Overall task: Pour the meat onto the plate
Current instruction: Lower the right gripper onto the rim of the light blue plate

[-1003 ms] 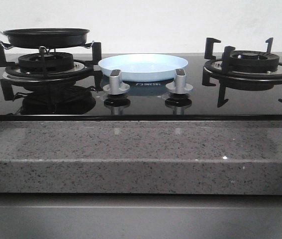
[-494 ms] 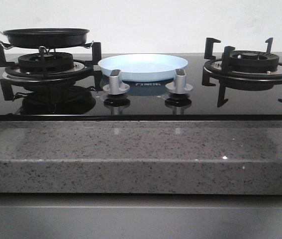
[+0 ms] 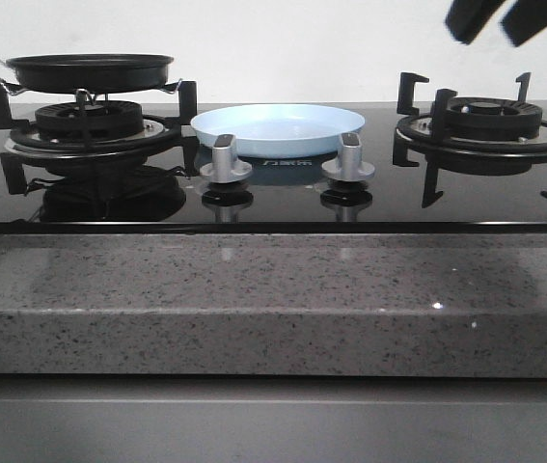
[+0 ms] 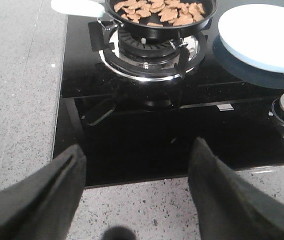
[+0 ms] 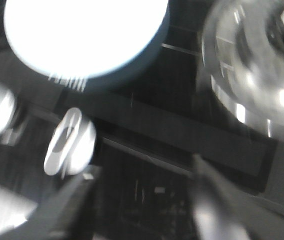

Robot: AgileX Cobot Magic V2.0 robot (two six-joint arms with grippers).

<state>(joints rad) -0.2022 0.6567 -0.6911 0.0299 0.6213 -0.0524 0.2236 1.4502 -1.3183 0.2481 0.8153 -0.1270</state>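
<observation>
The meat, small orange-brown slices, lies in a black frying pan on the left burner. The pan's pale handle points away from the plate. The pale blue plate lies bare on the glass hob between the burners, also seen in the left wrist view and the blurred right wrist view. My left gripper is open and holds nothing, over the hob's front edge, well short of the pan. My right gripper hangs open high above the right burner, with nothing between its fingers.
Two silver knobs stand in front of the plate. The right burner grate carries no pot. A speckled stone counter runs along the front of the black glass hob.
The right gripper's two dark fingers have come into the front view at the top right. Pan, plate and knobs have not moved.
</observation>
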